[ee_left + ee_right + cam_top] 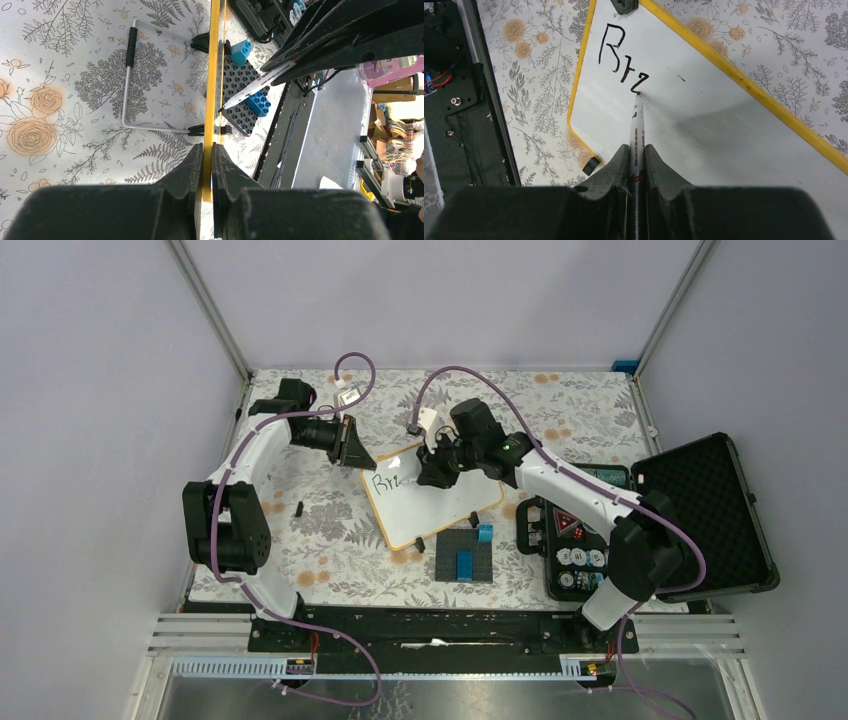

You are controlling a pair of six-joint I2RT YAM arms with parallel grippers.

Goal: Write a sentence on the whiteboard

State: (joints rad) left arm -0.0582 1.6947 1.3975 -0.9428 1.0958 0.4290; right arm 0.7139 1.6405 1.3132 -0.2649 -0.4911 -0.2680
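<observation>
Top external view: the whiteboard point(440, 512) lies skewed mid-table, with its far-left corner at the left gripper point(362, 457) and its far edge under the right gripper point(434, 474). A grey brick plate point(465, 560) sits just beside its near edge. Left wrist view: the left jaws are pressed together on the board's yellow frame point(214, 75), which is seen edge-on and runs straight ahead of the fingertips. Right wrist view: the right jaws are clamped on a marker point(637, 120). Its tip touches the white surface at the end of the sentence point(620, 57), of which only the first strokes are written. White board stretches away to this gripper's right.

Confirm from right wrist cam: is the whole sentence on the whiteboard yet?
No, the whiteboard shows only the first three characters of the sentence, with the marker tip at the last one.
</observation>
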